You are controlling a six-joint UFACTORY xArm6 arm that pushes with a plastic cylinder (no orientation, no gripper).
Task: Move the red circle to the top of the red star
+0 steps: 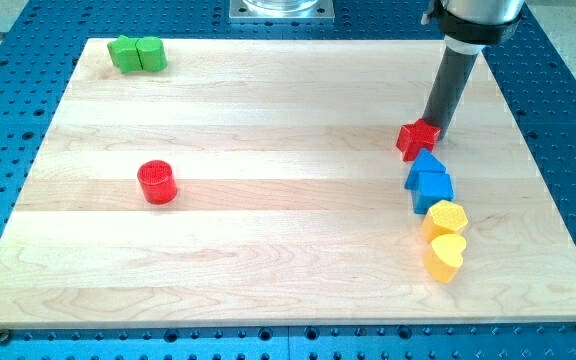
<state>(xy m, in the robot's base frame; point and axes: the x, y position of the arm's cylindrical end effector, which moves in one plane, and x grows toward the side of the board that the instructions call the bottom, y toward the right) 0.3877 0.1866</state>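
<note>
The red circle (156,182) stands alone on the left part of the wooden board. The red star (418,138) lies at the view's right, far from the circle. My tip (434,134) is at the star's right edge, touching or nearly touching it. The dark rod rises from there toward the view's top right. The tip is far to the right of the red circle.
Two blue blocks (428,180) sit just below the red star, then a yellow hexagon (446,216) and a yellow heart (445,256) below them. A green block (136,53) lies at the top left corner. The board (268,120) rests on a blue perforated table.
</note>
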